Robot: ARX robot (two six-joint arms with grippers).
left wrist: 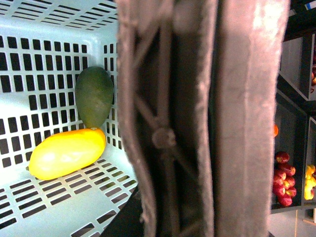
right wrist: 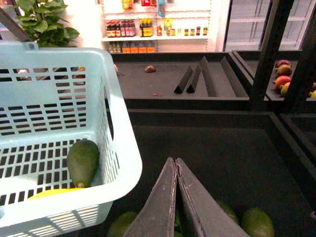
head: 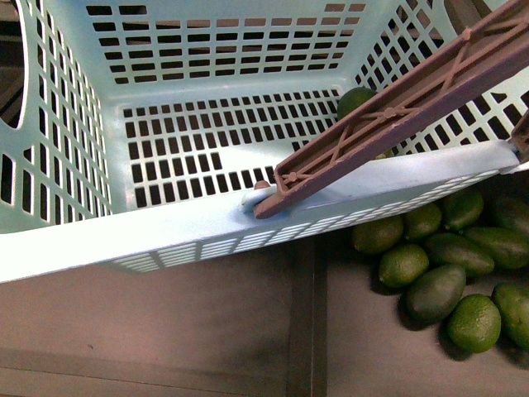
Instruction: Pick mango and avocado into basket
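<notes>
The light teal basket (head: 165, 236) fills the front view, its brown handle (head: 397, 107) crossing its rim. The dark green avocado (left wrist: 94, 96) and the yellow mango (left wrist: 66, 153) lie together inside it on the slotted floor, touching. The avocado also shows in the right wrist view (right wrist: 82, 162) with a sliver of the mango (right wrist: 52, 193), and peeks behind the handle in the front view (head: 355, 101). My left gripper is shut on the basket handle (left wrist: 197, 123), which hides its fingers. My right gripper (right wrist: 176, 160) is shut and empty, beside the basket above the dark bin.
A dark bin holds several loose green avocados (head: 438, 265) below the basket's right side. A bin divider (head: 306, 331) runs under the basket. Shelves with red fruit (left wrist: 284, 177) stand beside it. Black wedge dividers (right wrist: 197, 76) lie in a far bin.
</notes>
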